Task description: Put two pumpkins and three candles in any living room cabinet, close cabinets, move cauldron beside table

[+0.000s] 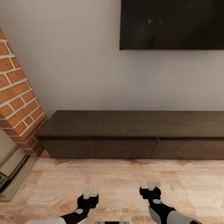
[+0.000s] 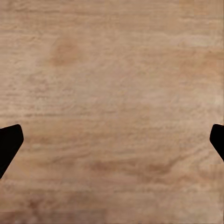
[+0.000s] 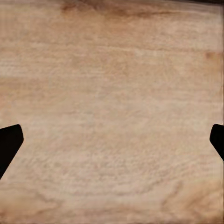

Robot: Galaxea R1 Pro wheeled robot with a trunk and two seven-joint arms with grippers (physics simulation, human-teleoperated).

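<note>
The cabinet [image 1: 130, 133] runs low along the wall under the TV [image 1: 171, 24], its flat, handleless panels shut, so it looks stiff and heavy, and a panel would likely have to be taken by its top edge at the thin dark gap. The left gripper [image 1: 90, 192] and right gripper [image 1: 151, 186] hang spread and empty over the floor [image 1: 118, 177]. The head view alone gives the cabinet and brick fireplace [image 1: 18, 102]; the wrist views give wood grain between wide-set fingertips [image 2: 9, 142].
</note>
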